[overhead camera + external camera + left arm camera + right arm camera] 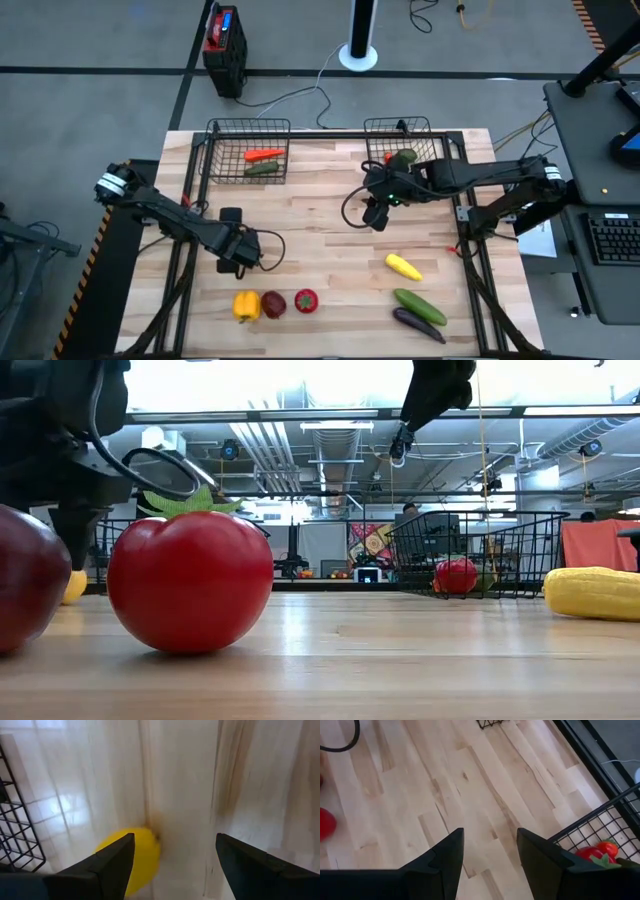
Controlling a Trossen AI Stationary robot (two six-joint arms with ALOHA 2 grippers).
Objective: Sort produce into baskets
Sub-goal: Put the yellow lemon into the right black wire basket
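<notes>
My left gripper is open and empty above the table, just far of a yellow pepper. The pepper lies near the front edge beside a dark red fruit and a red tomato. In the left wrist view the pepper shows beyond my open fingers. My right gripper is open and empty over the table's middle, near the right basket. That basket holds a tomato and a green piece. The left basket holds a carrot and a cucumber.
A yellow piece, a green cucumber and a purple eggplant lie at the front right. A red-and-black box stands on the floor beyond the table. Bare wood lies between the two groups of produce.
</notes>
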